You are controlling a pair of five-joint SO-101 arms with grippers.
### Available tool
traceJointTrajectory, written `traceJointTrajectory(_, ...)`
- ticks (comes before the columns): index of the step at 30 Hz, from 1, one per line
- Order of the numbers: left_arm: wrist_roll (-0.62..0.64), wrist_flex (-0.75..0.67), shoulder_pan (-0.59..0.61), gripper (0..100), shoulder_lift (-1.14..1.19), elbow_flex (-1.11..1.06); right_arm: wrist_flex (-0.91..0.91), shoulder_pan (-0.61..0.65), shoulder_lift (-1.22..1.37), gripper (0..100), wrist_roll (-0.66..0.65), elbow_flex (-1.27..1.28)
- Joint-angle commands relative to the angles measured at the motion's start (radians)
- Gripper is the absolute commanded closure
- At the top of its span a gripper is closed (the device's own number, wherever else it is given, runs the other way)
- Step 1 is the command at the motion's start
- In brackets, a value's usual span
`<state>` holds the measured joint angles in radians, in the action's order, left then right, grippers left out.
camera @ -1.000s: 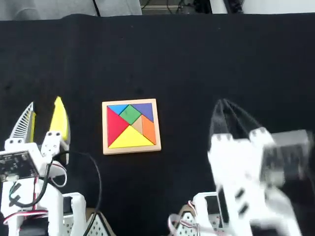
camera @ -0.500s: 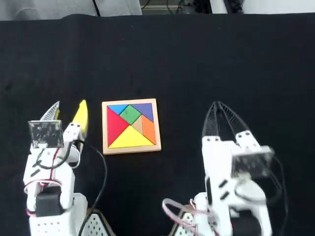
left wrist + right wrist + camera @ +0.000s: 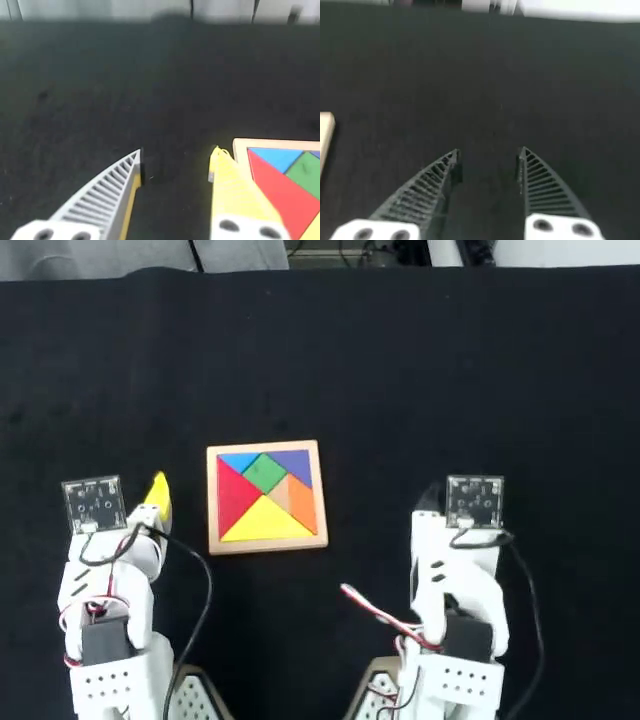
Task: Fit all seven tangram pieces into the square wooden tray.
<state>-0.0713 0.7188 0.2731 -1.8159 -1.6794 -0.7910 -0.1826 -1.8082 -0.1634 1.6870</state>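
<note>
— Where is the square wooden tray [image 3: 268, 545]?
— On the black worktop [image 3: 400, 370], seven coloured tangram pieces [image 3: 265, 520] lying inside it.
— The hands?
— Left hand [image 3: 177, 156], fingers apart and empty, just beside the tray; right hand [image 3: 487, 155], likewise apart, farther off.

Illumination is even and diffuse across the matte black cloth [image 3: 400, 360]. Far beyond the jaws of the left gripper [image 3: 175, 161] and right gripper [image 3: 487, 160], a bright band [image 3: 570, 9] marks the cloth edge. Soft shadow darkens the cloth between each jaw pair.
</note>
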Motion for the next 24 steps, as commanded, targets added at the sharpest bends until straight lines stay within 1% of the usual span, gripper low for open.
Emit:
traceJointTrajectory(1,0.008,0.107,0.010,78,-0.008,-0.019,-0.101,0.051,-0.084,80.9,-0.003,-0.002)
traceJointTrajectory(5,0.008,0.273,0.012,78,-0.008,-0.019,-0.199,0.091,-0.084,80.7,0.000,-0.002)
traceJointTrajectory(9,0.008,0.460,0.012,78,-0.008,-0.019,-0.324,0.091,-0.082,80.7,0.129,-0.002)
traceJointTrajectory(12,0.008,0.555,0.013,78,-0.008,-0.019,-0.448,0.130,-0.084,80.5,0.204,-0.002)
traceJointTrajectory(14,0.008,0.554,0.012,78,-0.008,-0.019,-0.508,0.157,-0.084,80.5,0.229,-0.002)
traceJointTrajectory(16,0.008,0.554,0.012,78,-0.008,-0.019,-0.511,0.206,-0.085,80.7,0.238,-0.002)
traceJointTrajectory(21,0.006,0.554,0.013,78,-0.008,-0.019,-0.511,0.417,-0.082,80.7,0.245,-0.002)
traceJointTrajectory(22,0.006,0.554,0.013,78,-0.008,-0.019,-0.509,0.442,-0.077,80.7,0.244,-0.002)
traceJointTrajectory(24,0.006,0.554,0.013,78,-0.008,-0.019,-0.509,0.427,-0.077,80.7,0.238,-0.002)
